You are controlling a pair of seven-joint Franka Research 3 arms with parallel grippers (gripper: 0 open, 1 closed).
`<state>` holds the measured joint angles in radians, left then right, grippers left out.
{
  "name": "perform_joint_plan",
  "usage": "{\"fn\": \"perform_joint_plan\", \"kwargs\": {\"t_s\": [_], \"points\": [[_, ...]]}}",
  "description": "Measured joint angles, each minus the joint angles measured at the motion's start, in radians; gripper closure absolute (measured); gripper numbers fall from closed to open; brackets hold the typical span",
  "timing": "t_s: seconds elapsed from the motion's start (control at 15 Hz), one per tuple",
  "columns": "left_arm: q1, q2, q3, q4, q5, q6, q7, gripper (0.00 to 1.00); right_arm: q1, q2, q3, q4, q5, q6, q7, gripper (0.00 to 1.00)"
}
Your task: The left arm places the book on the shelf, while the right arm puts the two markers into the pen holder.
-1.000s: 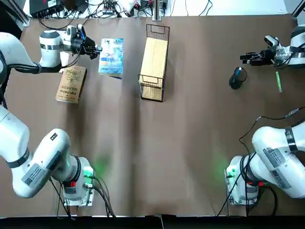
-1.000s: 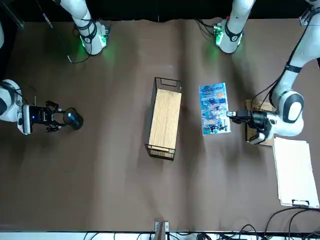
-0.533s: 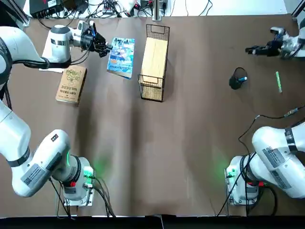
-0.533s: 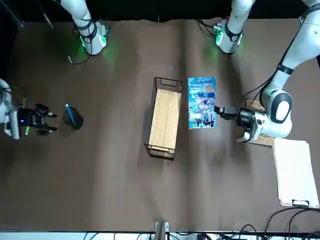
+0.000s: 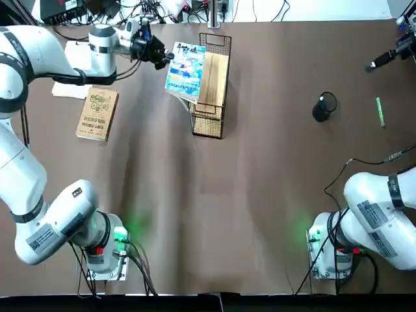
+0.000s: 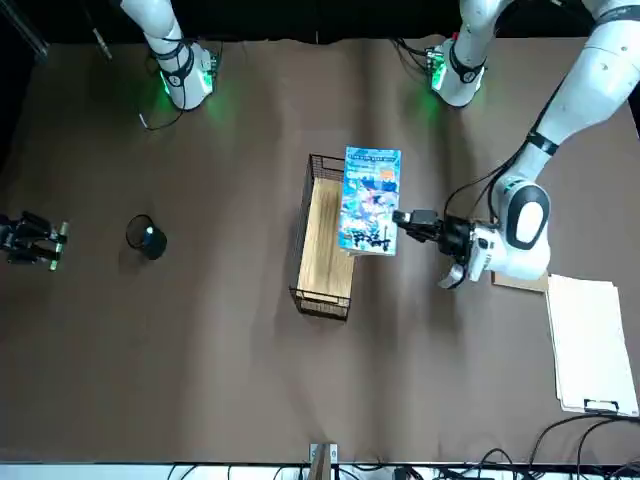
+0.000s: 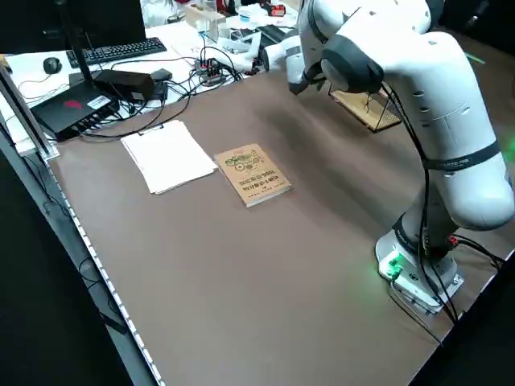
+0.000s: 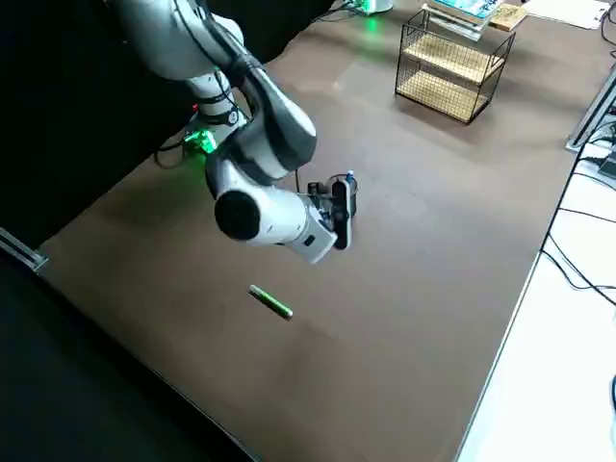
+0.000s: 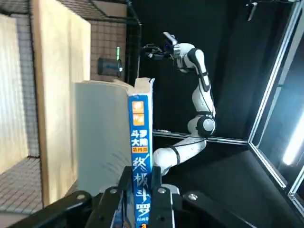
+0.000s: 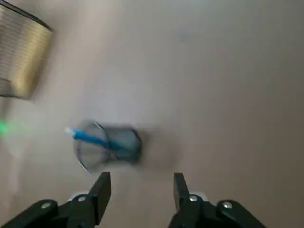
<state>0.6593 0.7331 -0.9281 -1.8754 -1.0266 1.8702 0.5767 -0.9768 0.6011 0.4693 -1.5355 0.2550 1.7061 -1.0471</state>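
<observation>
Because the left tool (image 5: pixel 170 57) pinches the book (image 5: pixel 185 73) by its spine side, the opposite part is probably left free for landing on the shelf (image 5: pixel 216 73), whose nine o'clock edge it overlaps from above. Only the left wrist view shows this spine clearly. At three o'clock stands the pen holder (image 5: pixel 322 108); the right wrist view reveals the blue marker (image 10: pixel 95 138) inside, under the spread right tool (image 10: pixel 142 174). Green marker (image 5: pixel 380 112) lies farther, toward three o'clock.

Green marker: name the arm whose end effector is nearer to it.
Right. The right end effector is beside the green marker, a little beyond it from the robot's side. The left one is across the table, at the book.
</observation>
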Motion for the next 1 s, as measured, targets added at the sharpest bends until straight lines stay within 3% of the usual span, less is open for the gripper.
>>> {"fn": "perform_joint_plan", "kwargs": {"t_s": [0.13, 0.4, 0.73, 1.0], "points": [[-0.035, 0.002, 0.004, 0.007, -0.033, 0.026, 0.040, 0.81, 0.012, 0.000, 0.003, 0.025, -0.208, 0.000, 0.154, 0.39], [-0.061, 0.006, 0.006, 0.014, -0.060, 0.052, 0.065, 0.81, 0.023, 0.004, -0.008, 0.026, -0.458, 0.041, 0.336, 0.41], [-0.064, 0.006, 0.007, 0.033, -0.065, 0.060, 0.066, 0.81, 0.023, 0.034, -0.065, 0.022, -0.520, 0.215, 0.506, 0.39], [-0.124, 0.008, 0.046, 0.044, -0.100, 0.078, 0.081, 0.81, 0.034, 0.132, -0.083, -0.007, -0.571, 0.335, 0.626, 0.42]]}}
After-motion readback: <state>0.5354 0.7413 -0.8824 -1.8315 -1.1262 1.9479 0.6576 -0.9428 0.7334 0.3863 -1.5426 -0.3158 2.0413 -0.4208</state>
